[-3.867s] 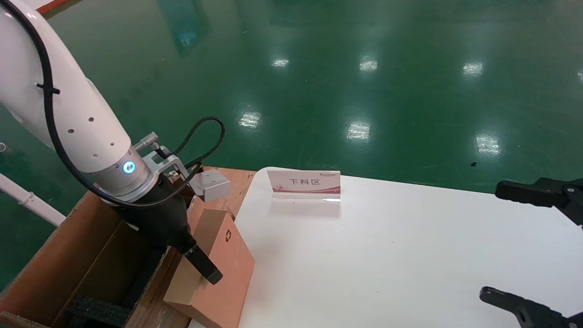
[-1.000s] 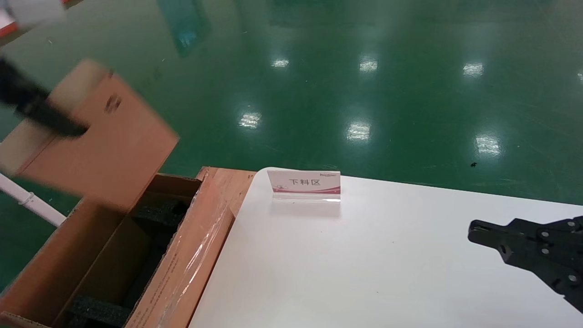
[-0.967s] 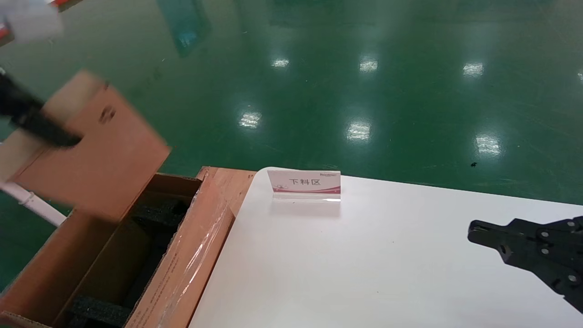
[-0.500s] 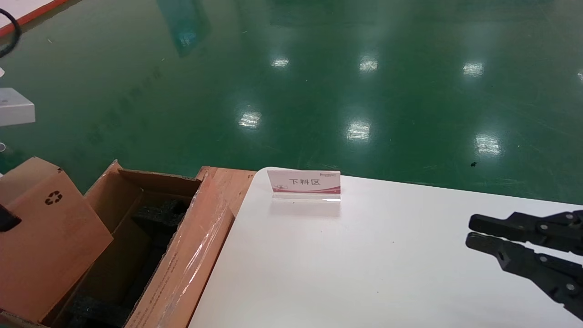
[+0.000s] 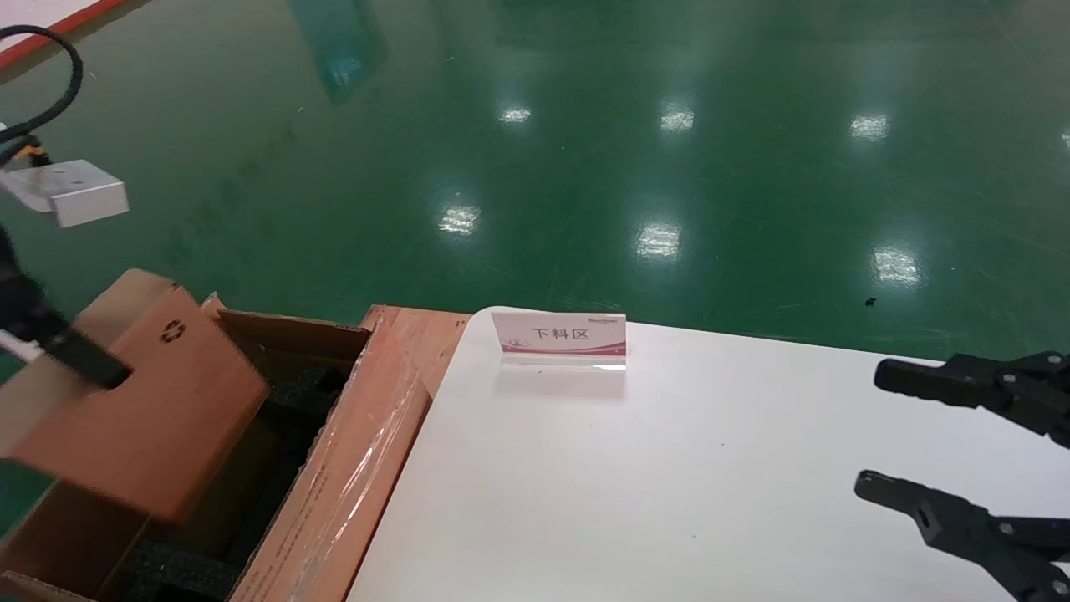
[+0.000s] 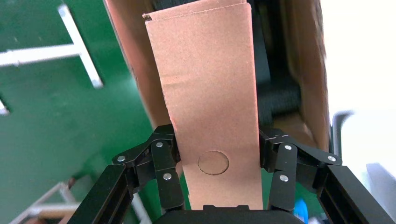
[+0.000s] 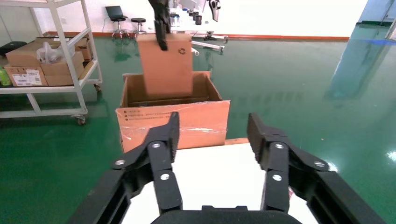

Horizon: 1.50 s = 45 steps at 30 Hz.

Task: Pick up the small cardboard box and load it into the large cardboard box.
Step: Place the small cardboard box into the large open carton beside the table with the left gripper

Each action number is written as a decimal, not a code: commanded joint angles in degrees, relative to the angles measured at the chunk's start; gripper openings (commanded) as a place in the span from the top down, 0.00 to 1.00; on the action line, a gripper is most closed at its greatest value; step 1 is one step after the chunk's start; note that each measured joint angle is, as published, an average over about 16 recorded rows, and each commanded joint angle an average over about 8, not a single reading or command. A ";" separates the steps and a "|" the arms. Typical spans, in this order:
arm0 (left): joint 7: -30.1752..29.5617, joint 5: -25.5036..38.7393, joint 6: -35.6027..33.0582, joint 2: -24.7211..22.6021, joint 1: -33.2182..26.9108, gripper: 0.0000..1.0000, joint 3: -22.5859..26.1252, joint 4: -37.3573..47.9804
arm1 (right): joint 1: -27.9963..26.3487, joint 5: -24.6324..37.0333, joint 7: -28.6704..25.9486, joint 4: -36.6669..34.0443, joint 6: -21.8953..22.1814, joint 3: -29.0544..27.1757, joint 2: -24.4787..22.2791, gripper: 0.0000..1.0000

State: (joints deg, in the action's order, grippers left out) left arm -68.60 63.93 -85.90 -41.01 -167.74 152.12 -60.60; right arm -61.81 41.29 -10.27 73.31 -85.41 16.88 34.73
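Pickup done, loading unfinished.
Left pincer (image 6: 217, 175) clamps the small cardboard box (image 5: 159, 401) above the large cardboard box (image 5: 334, 468); right pincer (image 7: 212, 140) gapes, idle over the counter (image 5: 669, 468).

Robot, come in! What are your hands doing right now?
Left hand shut on flat brown cardboard box, above big open carton. Right hand open over white table. Nothing blocking.

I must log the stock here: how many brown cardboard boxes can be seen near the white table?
2. The small cardboard box hangs in the left gripper above the large cardboard box, which stands open beside the white table. Others may be hidden inside.
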 commanded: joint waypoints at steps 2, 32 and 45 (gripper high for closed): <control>-1.93 1.12 2.10 1.99 2.26 1.00 -1.83 -1.00 | 0.00 -0.01 0.00 0.00 0.00 0.01 0.00 0.00; -4.48 10.01 6.27 11.67 6.24 1.00 -4.51 -4.95 | -0.02 -0.07 0.05 0.00 0.04 0.10 -0.04 0.00; 0.34 11.70 7.09 12.32 8.00 1.00 -4.53 -0.18 | -0.03 -0.10 0.07 0.00 0.06 0.14 -0.06 0.00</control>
State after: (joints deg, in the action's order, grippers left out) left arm -68.42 75.36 -78.75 -28.78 -159.64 147.51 -60.97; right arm -61.85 41.19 -10.20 73.31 -85.35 17.02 34.67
